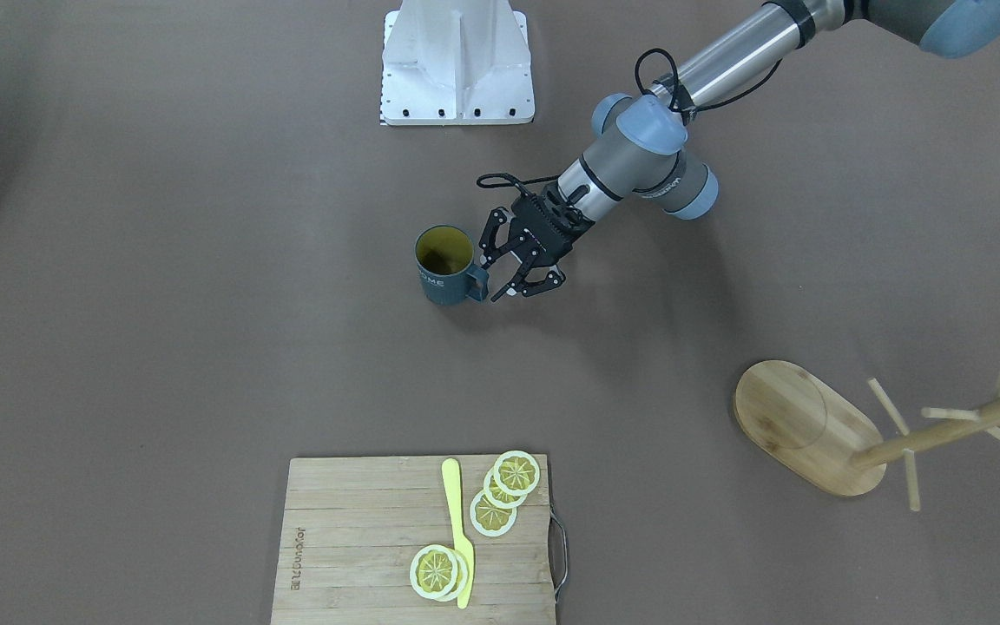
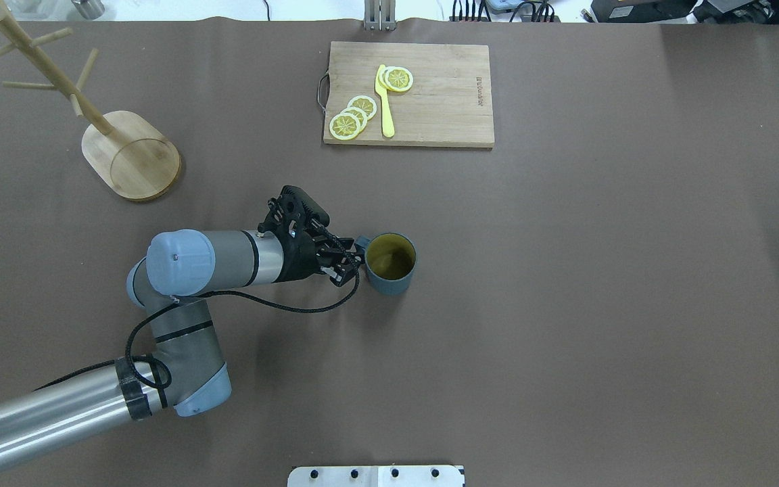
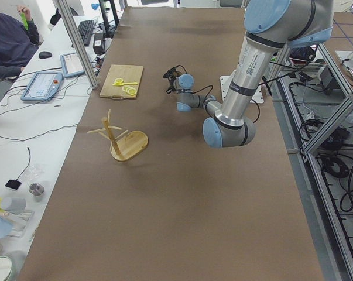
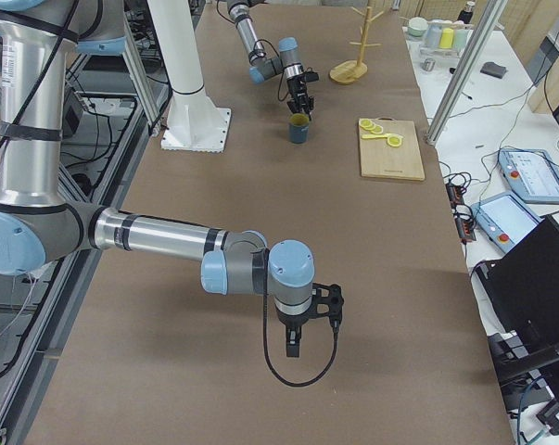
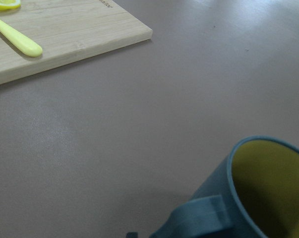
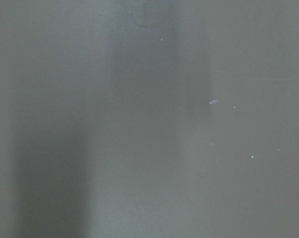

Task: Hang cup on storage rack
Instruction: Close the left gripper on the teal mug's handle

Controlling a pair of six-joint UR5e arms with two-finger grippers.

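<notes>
The black metal fingers (image 1: 513, 292) of the left gripper (image 1: 493, 279) are spread apart. The squared loop handle (image 1: 476, 284) of the small dark blue-grey cup (image 1: 444, 285) sits right at their tips, about between them. I cannot tell if they touch it. The cup stands upright near the middle of the table (image 1: 161, 304), which has a flat brown cover. The cup is smooth, round and yellow-green inside, with white letters on its side. Behind the fingers, the grey and silver left arm (image 1: 639, 161) reaches in low, with a black cable looped beside it.

The storage rack (image 2: 136, 159) is well apart from the cup, on the robot's left. It is light bamboo, with a flat oval base, a round post and thin slanted pegs.

A bamboo cutting board (image 1: 361, 538) lies across the table. It holds round lemon slices (image 1: 517, 471) and a thin yellow knife (image 1: 458, 529).

The right gripper (image 4: 292, 352) points down over the bare cover, far from the cup. I cannot tell if its fingers are apart or together.
</notes>
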